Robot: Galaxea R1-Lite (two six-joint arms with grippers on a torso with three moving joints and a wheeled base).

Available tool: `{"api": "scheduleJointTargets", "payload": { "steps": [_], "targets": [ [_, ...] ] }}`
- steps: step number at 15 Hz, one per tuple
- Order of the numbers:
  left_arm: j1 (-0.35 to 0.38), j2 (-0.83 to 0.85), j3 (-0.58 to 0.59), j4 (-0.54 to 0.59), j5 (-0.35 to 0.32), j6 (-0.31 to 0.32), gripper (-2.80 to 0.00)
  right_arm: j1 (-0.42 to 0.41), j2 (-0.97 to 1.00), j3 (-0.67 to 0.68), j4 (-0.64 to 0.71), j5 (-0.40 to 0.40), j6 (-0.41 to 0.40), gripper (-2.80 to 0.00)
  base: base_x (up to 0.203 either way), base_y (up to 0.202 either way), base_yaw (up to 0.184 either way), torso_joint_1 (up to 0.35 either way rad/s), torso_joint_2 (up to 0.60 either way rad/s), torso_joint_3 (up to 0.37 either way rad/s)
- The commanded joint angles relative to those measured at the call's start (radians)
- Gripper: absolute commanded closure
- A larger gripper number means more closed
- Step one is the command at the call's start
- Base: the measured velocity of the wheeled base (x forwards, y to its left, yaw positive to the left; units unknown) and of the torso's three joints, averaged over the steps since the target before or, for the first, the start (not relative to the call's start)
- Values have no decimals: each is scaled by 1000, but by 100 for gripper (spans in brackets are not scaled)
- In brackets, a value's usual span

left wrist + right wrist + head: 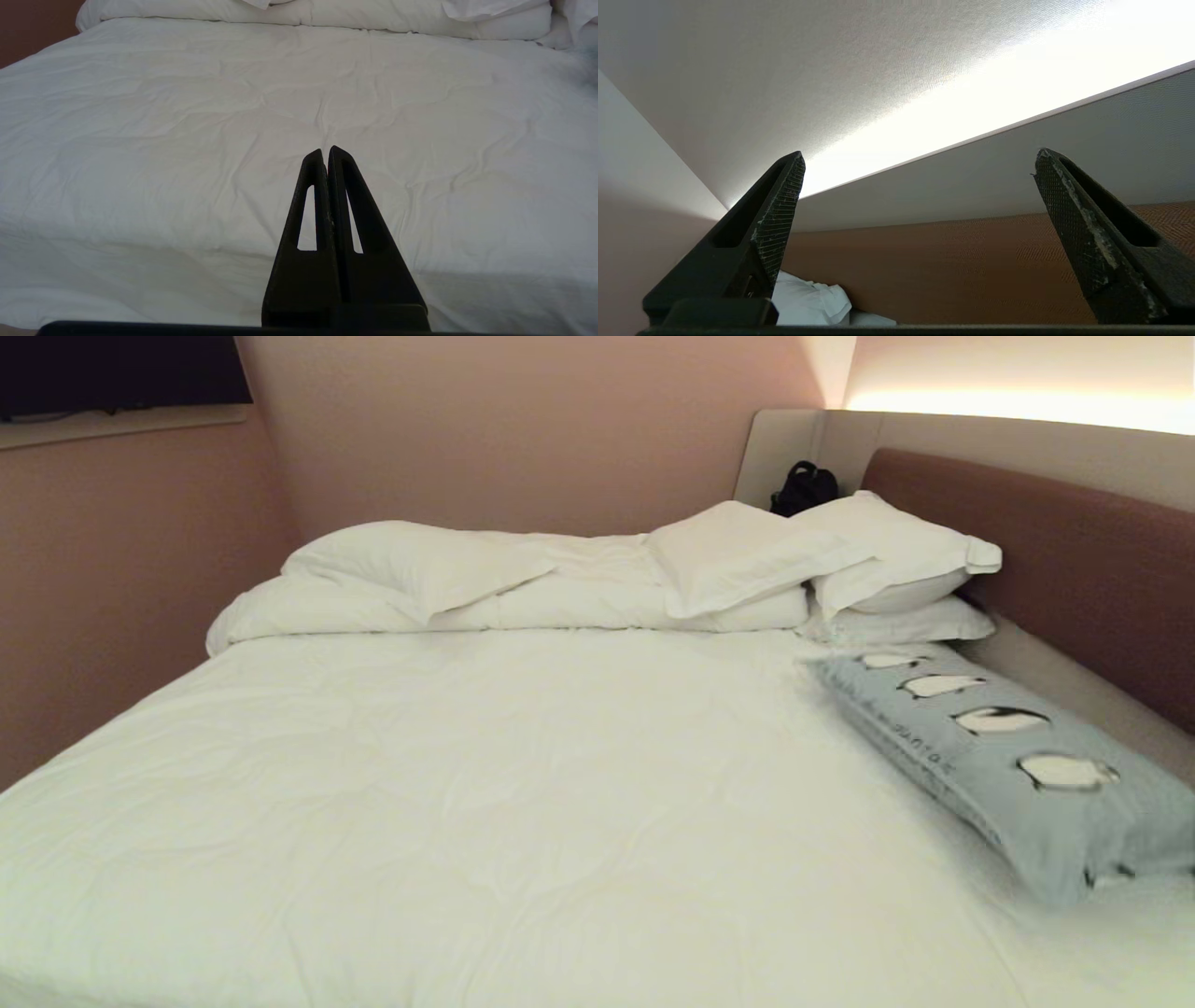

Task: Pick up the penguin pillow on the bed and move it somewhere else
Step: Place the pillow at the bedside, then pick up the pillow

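The penguin pillow [1008, 756], light blue with a row of black-and-white penguins, is still coming down onto the bed [523, 784] along its right side, beside the brown headboard [1074, 560]. Neither arm shows in the head view. My right gripper [920, 161] is open and empty, tilted up toward the headboard [948, 270] and the lit wall; the penguin pillow is out of its view. My left gripper [325, 151] is shut with nothing in it, pointing level over the white sheet [187, 140] near the bed's front edge.
A folded white duvet [485, 588] and white pillows [840, 560] lie along the far side of the bed. A black bag [803, 487] sits on the ledge behind them. Pink walls close in at the left and back. A white pillow corner [808, 301] shows low in the right wrist view.
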Motion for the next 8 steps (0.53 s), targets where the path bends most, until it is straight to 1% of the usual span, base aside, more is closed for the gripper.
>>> {"api": "scheduleJointTargets", "payload": {
  "steps": [1,3,5,7,8],
  "targets": [
    [0,0,0,0,0,0,0,9,29,13,44,9,3,-280,0,0,0,0,0,0],
    [0,0,0,-2,0,-1,0,26,98,14,84,26,3,-280,0,0,0,0,0,0],
    [0,0,0,-2,0,-1,0,45,188,13,159,80,3,-280,0,0,0,0,0,0],
    [0,0,0,-2,0,-1,0,57,257,14,288,206,8,-280,0,0,0,0,0,0],
    [0,0,0,-2,0,0,0,58,272,15,356,276,28,-280,0,0,0,0,0,0]
  ]
}}
